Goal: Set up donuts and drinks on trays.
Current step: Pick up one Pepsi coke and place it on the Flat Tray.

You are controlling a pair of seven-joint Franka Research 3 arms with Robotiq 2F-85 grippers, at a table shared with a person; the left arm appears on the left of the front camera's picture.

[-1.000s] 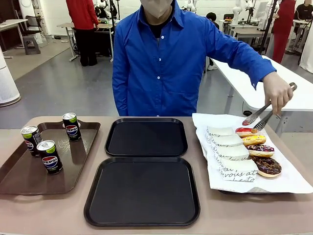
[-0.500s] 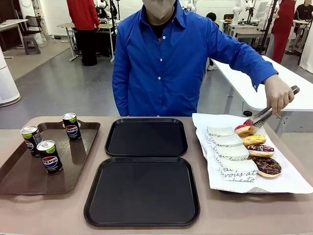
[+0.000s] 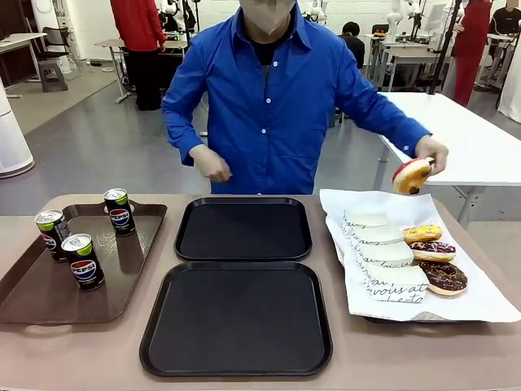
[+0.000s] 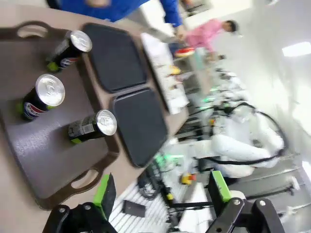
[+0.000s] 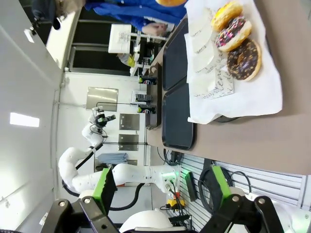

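Donuts (image 3: 433,248) lie right of the trays (image 3: 242,229), one raised in the person's hand (image 3: 431,152), likely for serving, while left gripper (image 4: 161,190) and right gripper (image 5: 162,188) gape empty.

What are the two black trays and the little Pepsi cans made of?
The black trays look like plastic: the surface is dull and matte, with smoothly moulded rounded corners and raised rims. The Pepsi cans look like thin metal, probably aluminium: their tops are shiny silver, and the sides are glossy with printed colour.
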